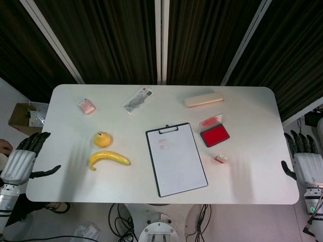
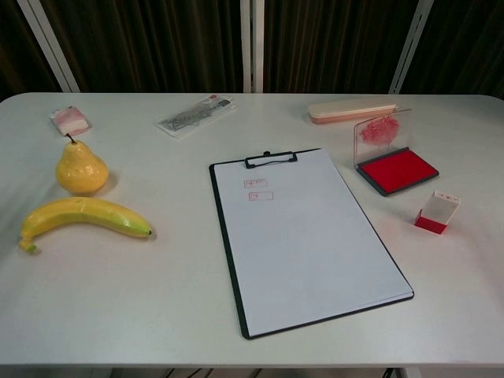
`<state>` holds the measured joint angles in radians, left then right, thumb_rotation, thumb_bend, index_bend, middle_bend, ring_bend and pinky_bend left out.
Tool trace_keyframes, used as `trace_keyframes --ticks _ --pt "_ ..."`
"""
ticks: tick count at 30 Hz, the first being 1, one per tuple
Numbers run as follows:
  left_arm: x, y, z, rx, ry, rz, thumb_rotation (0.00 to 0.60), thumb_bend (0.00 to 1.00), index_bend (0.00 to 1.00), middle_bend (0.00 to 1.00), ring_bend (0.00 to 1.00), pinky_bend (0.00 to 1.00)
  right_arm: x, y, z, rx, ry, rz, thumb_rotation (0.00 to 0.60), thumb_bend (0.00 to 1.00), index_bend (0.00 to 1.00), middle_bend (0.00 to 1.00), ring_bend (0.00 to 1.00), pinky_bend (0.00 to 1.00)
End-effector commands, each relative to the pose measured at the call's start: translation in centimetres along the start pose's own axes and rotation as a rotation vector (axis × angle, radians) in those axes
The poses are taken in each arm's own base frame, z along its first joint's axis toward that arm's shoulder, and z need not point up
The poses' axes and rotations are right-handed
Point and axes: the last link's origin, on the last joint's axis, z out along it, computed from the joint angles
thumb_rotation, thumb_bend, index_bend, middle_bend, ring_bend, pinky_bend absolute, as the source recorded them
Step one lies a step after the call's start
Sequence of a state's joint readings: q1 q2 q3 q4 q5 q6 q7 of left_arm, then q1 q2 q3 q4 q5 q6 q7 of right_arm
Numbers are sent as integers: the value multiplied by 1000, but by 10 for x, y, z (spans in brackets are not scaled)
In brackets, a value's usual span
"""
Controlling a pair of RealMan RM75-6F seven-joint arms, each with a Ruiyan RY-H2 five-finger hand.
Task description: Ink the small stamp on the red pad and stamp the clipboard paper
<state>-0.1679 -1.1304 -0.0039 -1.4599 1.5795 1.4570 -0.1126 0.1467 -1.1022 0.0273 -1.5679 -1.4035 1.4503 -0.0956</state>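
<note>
Both hands hang off the worktop's edges, fingers spread and holding nothing: the left hand (image 1: 20, 162) past the left side, the right hand (image 1: 306, 160) past the right. The small stamp (image 2: 437, 213) stands just in front of the open red pad (image 2: 396, 170), right of the clipboard (image 2: 303, 236). The white worktop (image 1: 65, 181) faces dark curtains.

Table count, 8 items + 2 hands
1 clipboard (image 1: 176, 159) w/ 2 stamp marks (image 2: 257, 189), 1 small stamp (image 2: 437, 213), 1 red pad (image 2: 396, 171), 1 banana (image 1: 108, 160), 1 pear (image 1: 102, 139), 1 case (image 1: 203, 100), 2 packets (image 1: 137, 100) (image 1: 87, 106); left hand (image 1: 20, 164), right hand (image 1: 307, 164)
</note>
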Motion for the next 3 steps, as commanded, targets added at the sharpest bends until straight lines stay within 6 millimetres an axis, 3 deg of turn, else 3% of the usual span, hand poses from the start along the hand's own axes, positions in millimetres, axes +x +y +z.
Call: trace_keyframes --ticks 1,3 --pt "1 0 0 1 1 2 216 105 80 92 94 184 -11 0 -13 3 7 14 600 260 0 0 0 0" --pt "1 0 0 2 6 8 217 105 80 92 94 184 -12 -2 -13 10 16 17 600 259 0 0 0 0"
